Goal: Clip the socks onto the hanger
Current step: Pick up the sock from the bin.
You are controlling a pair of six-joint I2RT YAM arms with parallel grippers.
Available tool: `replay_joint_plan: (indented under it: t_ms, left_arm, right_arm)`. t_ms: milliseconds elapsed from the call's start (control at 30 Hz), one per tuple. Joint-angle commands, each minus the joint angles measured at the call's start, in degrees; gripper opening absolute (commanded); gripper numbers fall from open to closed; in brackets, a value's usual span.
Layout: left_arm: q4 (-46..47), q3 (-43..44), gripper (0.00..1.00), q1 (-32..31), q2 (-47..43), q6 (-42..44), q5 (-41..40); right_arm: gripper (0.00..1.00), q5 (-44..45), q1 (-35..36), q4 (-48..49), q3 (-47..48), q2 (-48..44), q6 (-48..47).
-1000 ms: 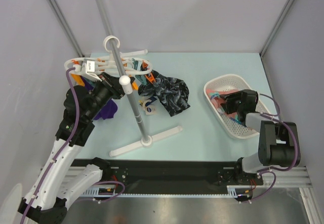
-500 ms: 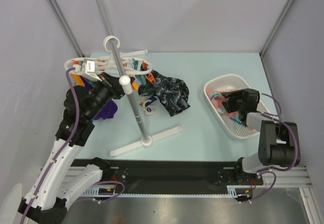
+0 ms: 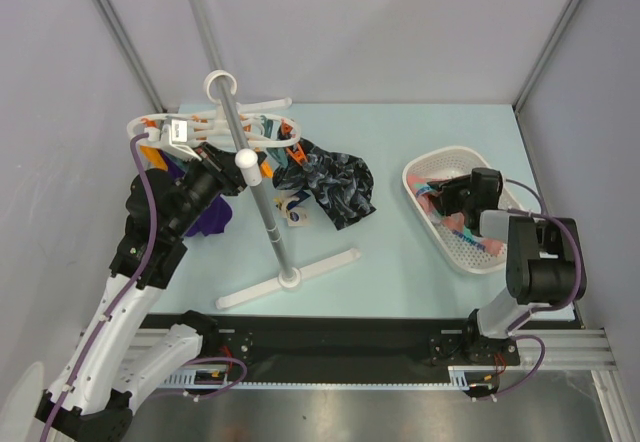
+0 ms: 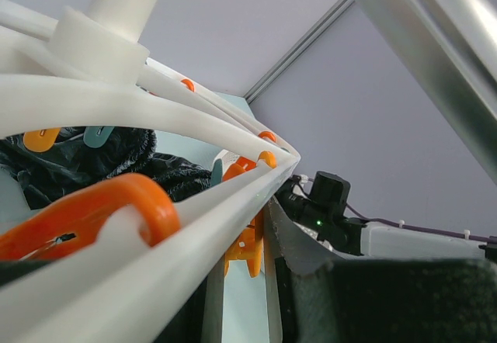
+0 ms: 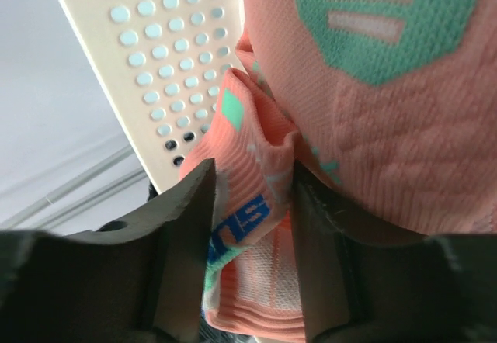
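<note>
The right gripper (image 3: 447, 200) reaches into the white basket (image 3: 440, 157), its fingers (image 5: 186, 234) closing on a fold of the pink sock (image 5: 373, 149), the basket's perforated wall just beside one finger. The left gripper (image 3: 208, 177) is closed tight under the rim of the hanger (image 3: 150, 119), crowded among orange clips (image 4: 93, 211) beside the grey pole (image 3: 262, 212); what it holds is hidden. A marbled sock (image 3: 335, 187) hangs at the hanger's right edge, and a purple sock (image 3: 212, 220) hangs below the left wrist.

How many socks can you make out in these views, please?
3: a black-grey marbled sock hangs from the hanger; a purple sock is by the left gripper; a salmon-pink sock lies in the white basket. Others may be hidden.
</note>
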Motion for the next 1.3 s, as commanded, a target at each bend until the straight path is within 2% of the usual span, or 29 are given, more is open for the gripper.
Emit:
replay_joint_plan:
  t_ms: [0,67,167,233,300,433,500,600,667,767,800,900,933,1000,1267]
  left_arm:
    - [-3.85,0.54,0.0,0.11,0.07,-0.6,-1.63]
    - [-4.02,0.63,0.0,0.11,0.16,-0.52,-1.63]
    - [-3.85,0.54,0.0,0.11,-0.1,-1.22,-1.28]
    - [-3.85,0.45,0.0,0.11,-0.02,-1.74,-0.76]
    - [-4.02,0.28,0.0,0.11,-0.1,-2.01,-0.49]
    - [-4.2,-0.08,0.0,0.11,-0.28,-3.06,-0.23]
    - [-4.03,-0.43,0.0,0.11,-0.46,-3.68,0.12]
    - [-4.11,-0.52,0.0,0.11,-0.89,-4.21,0.39]
    - [-4.64,-0.52,0.0,0.11,-1.16,-4.12,0.04]
    - [-4.73,-1.04,0.0,0.11,-1.69,-4.12,-0.14]
    - [-4.73,-1.04,0.0,0.11,-1.77,-4.03,0.04]
    - [-4.81,-1.04,0.0,0.11,-1.77,-4.03,0.56]
    - [-4.73,-1.04,0.0,0.11,-1.69,-4.03,0.83]
    - [-4.55,-1.04,0.0,0.11,-1.34,-4.03,1.18]
    - [-3.24,-0.96,0.0,0.11,0.68,-4.29,1.97]
  right_arm:
    - [0.44,1.35,-0.09,0.18,4.05,2.12,-1.24]
    - [0.4,1.61,-0.44,-0.7,5.63,1.86,-2.99]
    - [0.25,3.8,-0.36,-4.83,8.62,-1.03,-9.05]
    - [0.1,5.21,-0.36,-8.78,10.55,-4.1,-15.96]
    - [0.02,6.01,-0.18,-14.9,15.03,-6.13,-21.43]
    - [0.01,4.27,0.87,-22.23,20.31,-13.5,-35.56]
    - [0.01,1.46,1.92,-24.43,22.41,-16.24,-38.93]
    - [0.02,-9.08,3.68,-25.74,24.61,-21.25,-45.52]
    - [0.02,-18.04,5.44,-26.72,25.58,-24.14,-46.16]
    - [0.02,-29.21,8.24,-24.02,25.5,-27.31,-41.43]
    - [0.01,-31.41,12.08,-23.91,25.67,-27.93,-41.67]
    - [0.0,-30.9,20.18,-31.08,30.4,-28.12,-47.88]
    - [0.0,-31.17,24.82,-32.68,33.47,-27.77,-48.96]
    - [0.0,-30.82,28.63,-36.29,35.95,-27.06,-51.5]
    - [0.0,-30.38,39.36,-32.79,37.54,-23.99,-54.42]
